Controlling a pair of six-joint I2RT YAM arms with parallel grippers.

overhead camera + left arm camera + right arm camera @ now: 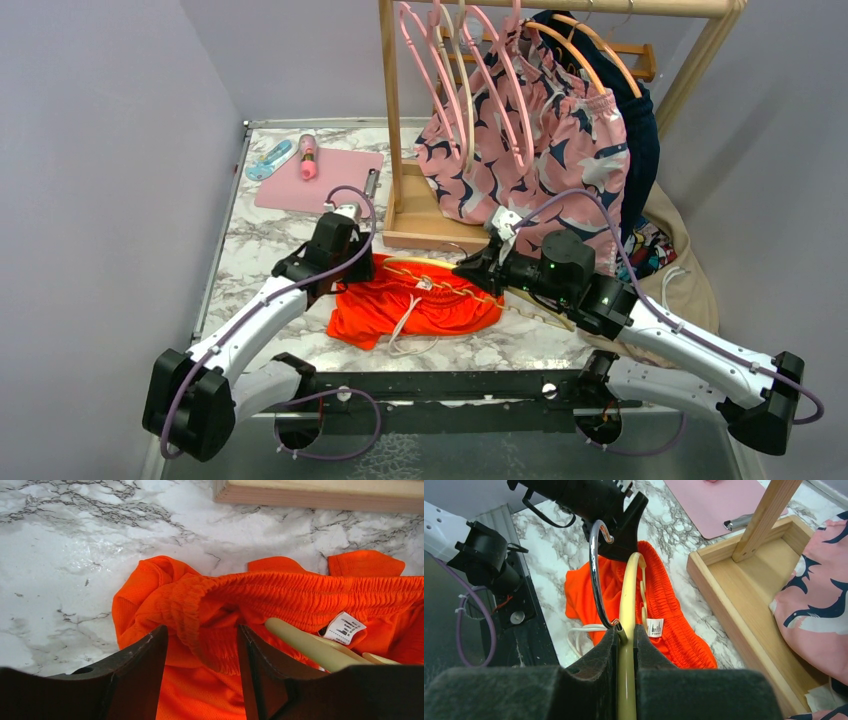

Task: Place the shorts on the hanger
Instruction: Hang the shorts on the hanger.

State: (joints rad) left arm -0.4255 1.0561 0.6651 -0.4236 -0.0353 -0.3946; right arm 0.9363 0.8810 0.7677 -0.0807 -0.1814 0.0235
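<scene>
The bright orange-red shorts [420, 305] lie crumpled on the marble table, white drawstring trailing toward the near edge. My left gripper [358, 270] is down at their left end. In the left wrist view its fingers [201, 630] stand apart with a fold of the elastic waistband [280, 592] between them. My right gripper [470, 270] is shut on the pale-yellow hanger [628, 595] just below its metal hook [594, 570]. The hanger's arm reaches into the waistband opening [674, 615], and its end shows beside the white label [305, 645].
The wooden rack base [420, 215] stands just behind the shorts. Pink shark-pattern shorts [540, 150] and pink hangers [440, 80] hang from the rack. A pink mat [320, 178] with small items lies at the back left. A beige garment [690, 270] sits at the right.
</scene>
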